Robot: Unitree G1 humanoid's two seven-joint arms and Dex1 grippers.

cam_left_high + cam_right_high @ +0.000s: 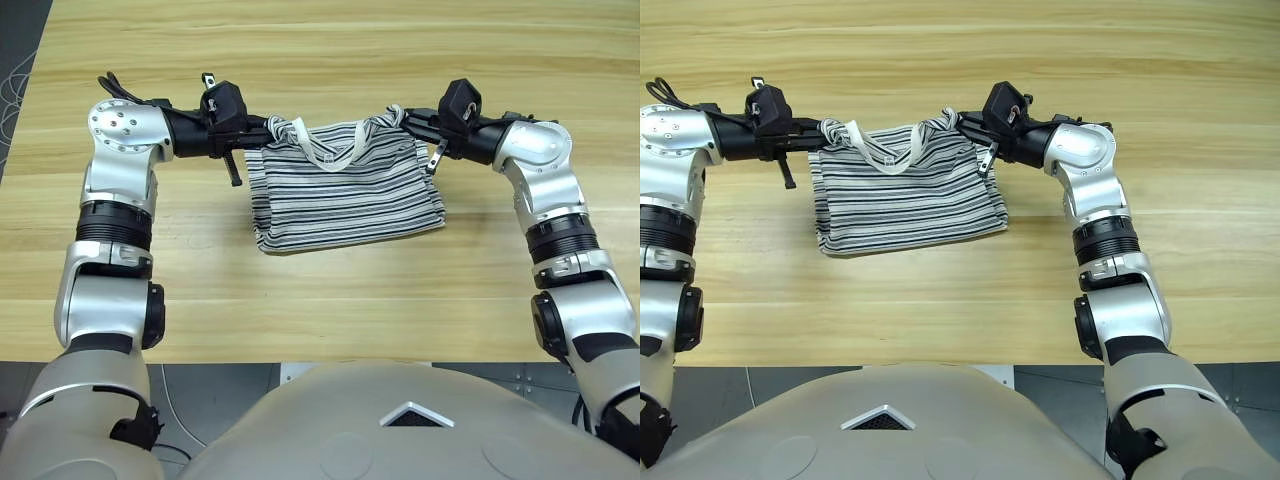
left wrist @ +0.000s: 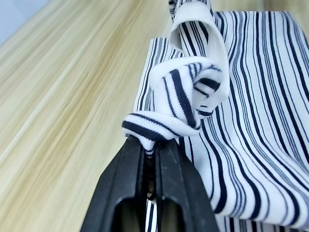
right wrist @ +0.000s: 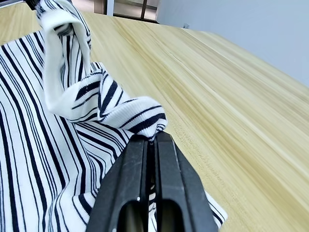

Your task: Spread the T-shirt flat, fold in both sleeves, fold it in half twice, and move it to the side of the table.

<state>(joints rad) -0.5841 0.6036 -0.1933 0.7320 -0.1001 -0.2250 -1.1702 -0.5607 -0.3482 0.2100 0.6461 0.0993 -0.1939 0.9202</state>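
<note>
- The T-shirt (image 1: 345,195), striped in black, grey and white, is folded into a compact, roughly rectangular stack. It sits near the middle of the surface (image 1: 300,40), straight ahead of the robot and between its two arms.
- The shirt's top edge is raised and stretched between the two arms. Its lower edge appears to lie on the wood, slanting a little so that the left corner sits nearer the robot.
- The white ribbed neckline (image 1: 325,155) sags in a loop at the middle of the raised top edge.
- The left fingers (image 2: 128,179) are pressed tight together on a bunched twist of striped cloth at the shirt's top left corner.
- The right fingers (image 3: 130,179) are pinched shut in the same way on a twist of cloth at the top right corner.
- Both forearms point inward toward each other along the line of the shirt's top edge, with the elbows out to either side.
- The surface is pale wood with the grain running from side to side.
- Dark floor (image 1: 20,60) shows past its left edge.
</note>
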